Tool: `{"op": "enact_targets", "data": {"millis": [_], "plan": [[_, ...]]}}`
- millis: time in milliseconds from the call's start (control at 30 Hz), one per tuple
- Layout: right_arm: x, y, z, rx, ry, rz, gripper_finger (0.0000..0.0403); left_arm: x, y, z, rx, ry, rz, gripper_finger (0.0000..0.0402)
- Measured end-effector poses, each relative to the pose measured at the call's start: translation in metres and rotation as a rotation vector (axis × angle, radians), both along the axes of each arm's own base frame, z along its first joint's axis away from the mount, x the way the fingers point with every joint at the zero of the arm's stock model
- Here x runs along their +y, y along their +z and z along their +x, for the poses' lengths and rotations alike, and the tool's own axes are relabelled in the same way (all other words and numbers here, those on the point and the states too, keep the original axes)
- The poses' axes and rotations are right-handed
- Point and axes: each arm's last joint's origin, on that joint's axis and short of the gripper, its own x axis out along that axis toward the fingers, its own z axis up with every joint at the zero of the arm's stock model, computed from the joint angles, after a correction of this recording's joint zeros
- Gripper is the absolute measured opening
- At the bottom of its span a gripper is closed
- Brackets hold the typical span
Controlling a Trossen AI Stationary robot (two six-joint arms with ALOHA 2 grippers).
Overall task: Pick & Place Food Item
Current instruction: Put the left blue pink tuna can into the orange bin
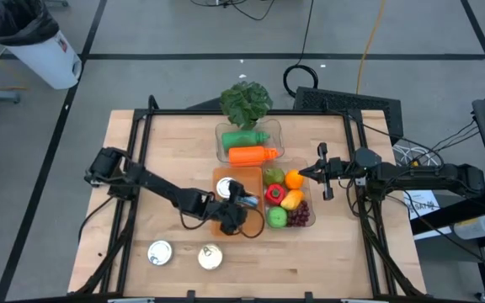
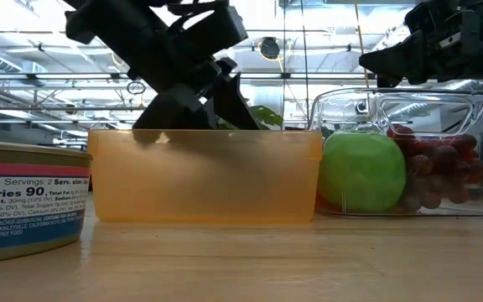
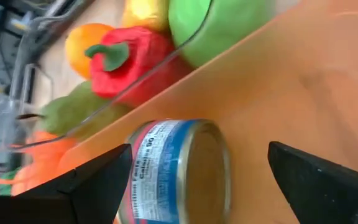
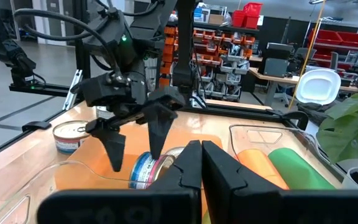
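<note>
A tin can with a blue label (image 3: 166, 168) sits inside the orange container (image 1: 226, 220) in the middle of the table. My left gripper (image 3: 201, 149) hangs open just above it, one finger on either side, and no touch shows. From the right wrist, the left gripper (image 4: 135, 140) stands spread over this can (image 4: 143, 172). A second can (image 1: 226, 187) stands in the same container. My right gripper (image 1: 303, 172) waits shut (image 4: 202, 146) beside the clear fruit box (image 1: 308, 195), clear of everything.
Two more cans (image 1: 159, 252) (image 1: 210, 257) stand near the front edge. The fruit box holds a red pepper (image 1: 274, 194), an apple (image 1: 276, 217), an orange (image 1: 294, 178) and grapes (image 1: 300, 216). Behind them, another clear box (image 1: 222, 145) holds two bottles, and farther back stands a leafy plant (image 1: 245, 101).
</note>
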Motion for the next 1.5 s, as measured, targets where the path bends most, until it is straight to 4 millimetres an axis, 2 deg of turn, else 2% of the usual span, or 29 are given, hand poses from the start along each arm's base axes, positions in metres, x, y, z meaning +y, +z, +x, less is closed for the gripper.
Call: {"op": "enact_targets", "data": {"millis": [100, 267, 333, 467, 567, 700, 800, 1000, 1233, 1500], "plan": [[0.0, 0.0, 0.0, 0.0, 0.0, 0.0, 0.0, 0.01, 0.0, 0.002, -0.001, 0.025, -0.005, 0.039], [0.0, 0.0, 0.0, 0.0, 0.0, 0.0, 0.0, 0.03, 0.028, 0.0, -0.065, 0.072, 0.013, 0.039], [0.0, 0.0, 0.0, 0.0, 0.0, 0.0, 0.0, 0.04, 0.04, -0.002, -0.083, 0.048, -0.075, 0.039], [0.0, 0.0, 0.0, 0.0, 0.0, 0.0, 0.0, 0.067, 0.051, -0.003, -0.076, 0.004, -0.397, 0.039], [0.0, 0.0, 0.0, 0.0, 0.0, 0.0, 0.0, 0.087, 0.049, -0.003, -0.048, 0.049, -0.572, 0.039], [0.0, 0.0, 0.0, 0.0, 0.0, 0.0, 0.0, 0.103, 0.041, -0.003, -0.01, 0.121, -0.673, 0.039], [0.0, 0.0, 0.0, 0.0, 0.0, 0.0, 0.0, 0.105, 0.038, -0.002, -0.006, 0.121, -0.708, 0.039], [0.0, 0.0, 0.0, 0.0, 0.0, 0.0, 0.0, 0.094, 0.033, -0.001, 0.044, 0.062, -0.78, 0.039], [0.0, 0.0, 0.0, 0.0, 0.0, 0.0, 0.0, 0.087, 0.015, 0.004, 0.099, 0.076, -0.795, 0.039], [0.0, 0.0, 0.0, 0.0, 0.0, 0.0, 0.0, 0.084, 0.021, 0.003, 0.121, -0.005, -0.902, 0.039]]}}
